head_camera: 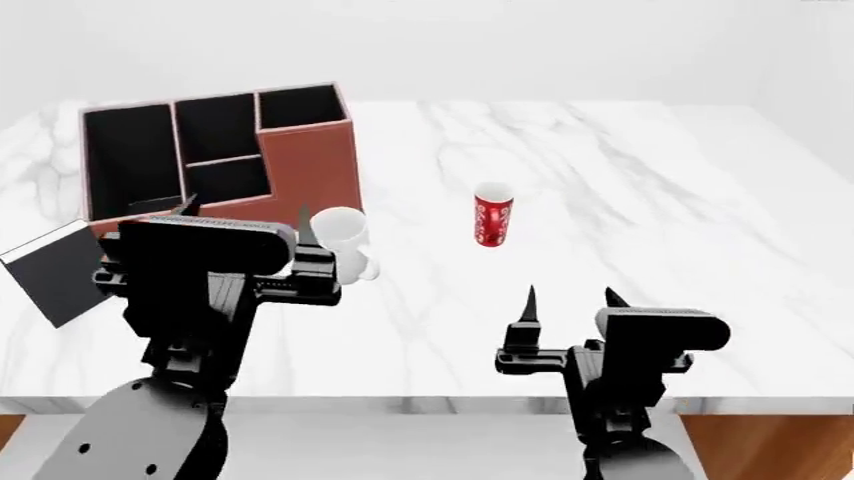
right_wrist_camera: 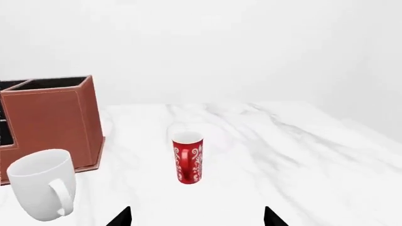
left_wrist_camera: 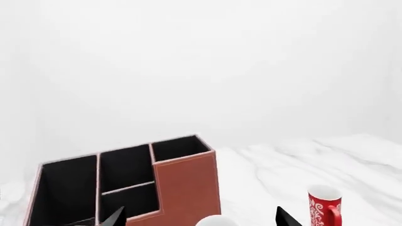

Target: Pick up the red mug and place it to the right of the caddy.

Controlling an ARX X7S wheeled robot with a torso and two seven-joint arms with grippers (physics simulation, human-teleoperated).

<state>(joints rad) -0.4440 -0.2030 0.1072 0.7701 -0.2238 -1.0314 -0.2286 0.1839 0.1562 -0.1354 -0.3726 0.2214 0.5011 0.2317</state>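
Observation:
The red mug [head_camera: 493, 215] stands upright on the white marble table, right of the caddy [head_camera: 214, 150]. It also shows in the right wrist view [right_wrist_camera: 188, 158] and the left wrist view [left_wrist_camera: 324, 205]. The caddy is a reddish-brown box with black-lined compartments at the far left; it shows in the left wrist view [left_wrist_camera: 125, 181] and the right wrist view [right_wrist_camera: 47, 122]. My right gripper [head_camera: 570, 300] is open and empty, nearer than the red mug and apart from it. My left gripper [head_camera: 247, 215] is open and empty, just in front of the caddy.
A white mug [head_camera: 342, 235] stands between the caddy and the red mug, close to my left gripper; it shows in the right wrist view [right_wrist_camera: 41, 188]. A black book [head_camera: 54, 270] lies at the table's left. The table's front edge [head_camera: 427, 403] is near.

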